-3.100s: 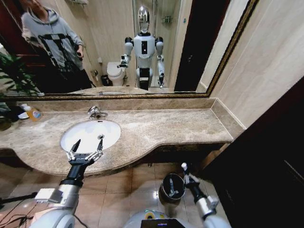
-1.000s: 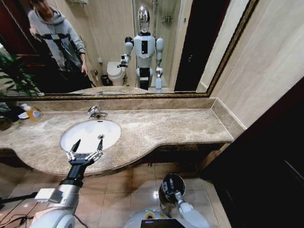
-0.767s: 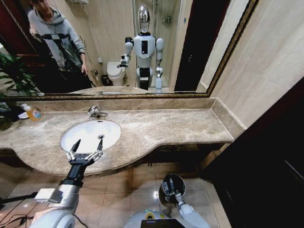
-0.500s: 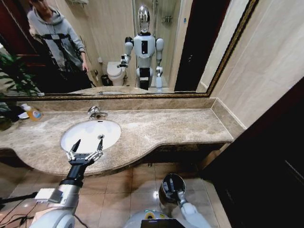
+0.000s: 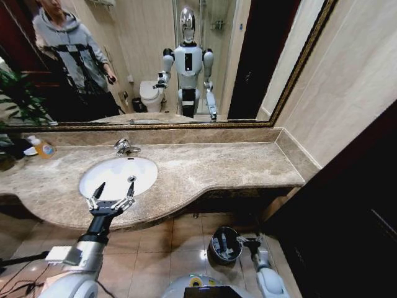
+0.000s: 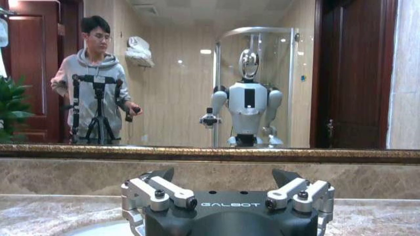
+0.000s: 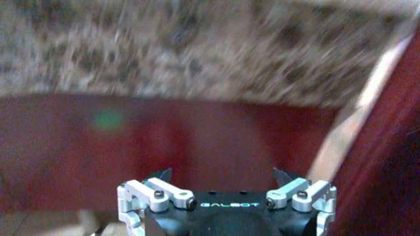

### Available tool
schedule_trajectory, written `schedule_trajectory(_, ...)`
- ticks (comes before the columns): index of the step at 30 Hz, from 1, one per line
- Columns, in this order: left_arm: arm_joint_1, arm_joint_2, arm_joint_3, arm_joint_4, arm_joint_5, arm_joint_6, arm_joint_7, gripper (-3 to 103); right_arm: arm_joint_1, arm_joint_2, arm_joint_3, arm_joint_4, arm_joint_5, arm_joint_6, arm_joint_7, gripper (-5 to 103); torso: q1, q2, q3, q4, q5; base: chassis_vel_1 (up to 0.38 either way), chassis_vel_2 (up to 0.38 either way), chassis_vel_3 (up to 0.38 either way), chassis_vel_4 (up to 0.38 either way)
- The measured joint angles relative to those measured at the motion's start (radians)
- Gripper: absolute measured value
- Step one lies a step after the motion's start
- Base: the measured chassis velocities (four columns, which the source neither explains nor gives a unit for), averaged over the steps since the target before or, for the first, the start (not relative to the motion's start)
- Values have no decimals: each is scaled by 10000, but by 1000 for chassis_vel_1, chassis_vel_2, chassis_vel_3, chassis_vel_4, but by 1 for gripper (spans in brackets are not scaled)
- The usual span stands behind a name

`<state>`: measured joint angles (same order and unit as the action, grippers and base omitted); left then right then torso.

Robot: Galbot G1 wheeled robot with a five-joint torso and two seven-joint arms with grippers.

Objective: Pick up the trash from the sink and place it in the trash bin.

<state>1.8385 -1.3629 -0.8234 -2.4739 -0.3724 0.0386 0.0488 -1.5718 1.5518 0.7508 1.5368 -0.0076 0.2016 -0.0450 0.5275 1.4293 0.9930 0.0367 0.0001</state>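
While left gripper [image 5: 111, 192] gapes above white sink [image 5: 118, 176], dark round trash bin [image 5: 226, 244], right gripper [image 5: 250, 241] spread.

Sink [image 5: 108, 174]: white oval basin, chrome faucet [image 5: 124, 147] at its 12 o'clock; counter [image 5: 211, 167] beige marble, brown-mottled; soap bottle [image 5: 42, 148] orange-yellow, white top, at the counter's 9 o'clock; trash bin [image 5: 224, 244] dark grey, shiny metallic rim, pale items inside, on glossy tan floor tiles [image 5: 180, 239]; left gripper [image 5: 111, 197] black body, silver finger links, black tips; right gripper [image 7: 225, 189] the same black and silver; mirror frame [image 5: 186, 126] dark with gold edging.
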Motion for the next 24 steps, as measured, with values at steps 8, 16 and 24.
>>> schedule_trajectory(8,0,0,0,0,-1,0,-1,100,-1987,560,-47,3651,281,65,82,100,-1,0,0,2,-1,0,0,0,0)
schedule_trajectory(16,0,0,0,0,-1,0,0,100,-2744,562,-184,6355,784,-377,-54,100,0,0,0,1,-2,0,0,0,0)
schedule_trajectory(24,0,0,1,0,-1,0,-1,100,-2903,564,-450,8262,909,-991,-266,100,0,0,1,1,-2,0,0,0,0)
